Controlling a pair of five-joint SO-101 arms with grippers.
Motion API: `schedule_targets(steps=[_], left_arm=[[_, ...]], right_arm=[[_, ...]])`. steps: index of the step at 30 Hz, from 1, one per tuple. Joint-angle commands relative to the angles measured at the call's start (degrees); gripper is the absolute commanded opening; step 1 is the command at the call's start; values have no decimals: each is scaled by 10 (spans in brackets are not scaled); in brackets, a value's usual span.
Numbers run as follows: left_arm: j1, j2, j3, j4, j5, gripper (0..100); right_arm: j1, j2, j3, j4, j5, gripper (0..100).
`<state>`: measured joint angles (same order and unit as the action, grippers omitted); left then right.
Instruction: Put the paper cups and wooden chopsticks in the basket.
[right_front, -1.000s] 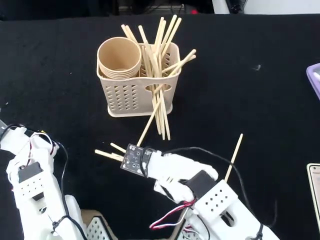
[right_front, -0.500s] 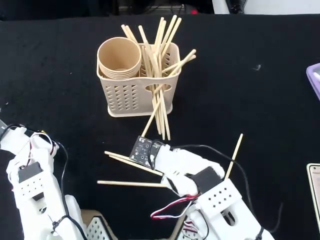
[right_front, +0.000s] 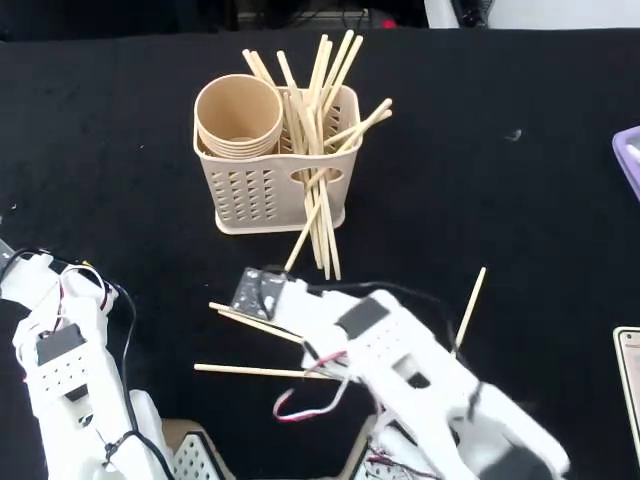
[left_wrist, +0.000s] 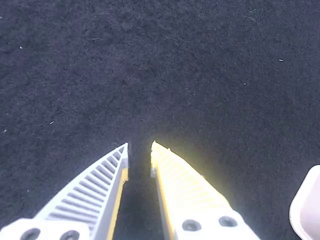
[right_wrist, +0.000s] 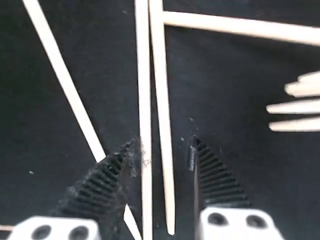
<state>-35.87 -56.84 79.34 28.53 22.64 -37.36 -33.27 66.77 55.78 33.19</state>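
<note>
I see the basket (right_front: 275, 190) on the black tabletop (right_front: 500, 210), well ahead of both arms. At its left end in the high view sits a nested stack of paper cups (right_front: 238, 112), upright, mouth up, the top cup holding nothing I can see. The rest of the basket holds a sheaf of wooden chopsticks (right_front: 322, 85) standing on end and fanning out above the rim. A further bundle of sticks (right_front: 324, 240) slants down the basket's front wall with its lower ends on the tabletop; I cannot tell whether these pass through the wall or only lean on it.

More sticks lie loose on the tabletop: a close pair (right_front: 250, 320), a single one (right_front: 255, 370) nearer me, and another (right_front: 470, 305) off to the right.

My right gripper (right_wrist: 162, 145) is low over the loose pair (right_wrist: 154, 90), jaws apart on either side of the two sticks and not clamped on them. A slanting stick (right_wrist: 62, 82) runs just outside one jaw.

My left gripper (left_wrist: 139, 146) hangs over bare tabletop, jaws a narrow gap apart with nothing between them.
</note>
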Motion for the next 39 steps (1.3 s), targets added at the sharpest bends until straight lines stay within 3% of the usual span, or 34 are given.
schedule_targets(steps=[1, 7, 12, 17, 29, 33, 36, 39], left_arm=[[8, -11, -15, -9, 4, 88], [8, -11, -15, -9, 4, 88], [8, -11, -15, -9, 4, 88], [8, -11, -15, -9, 4, 88], [8, -11, -15, -9, 4, 88], [8, -11, -14, -9, 4, 88], [8, -11, -14, -9, 4, 88], [8, -11, -14, -9, 4, 88]], right_arm=[[-33, 42, -46, -11, -19, 166], [-30, 90, -35, -72, -19, 161], [-17, 123, -36, -86, -19, 5], [-16, 110, -35, -83, -19, 10], [-16, -209, -163, 140, -19, 10], [-16, -264, -167, 167, -19, 10], [-16, -241, -96, 136, -18, 10], [-16, -191, 3, 27, -18, 10]])
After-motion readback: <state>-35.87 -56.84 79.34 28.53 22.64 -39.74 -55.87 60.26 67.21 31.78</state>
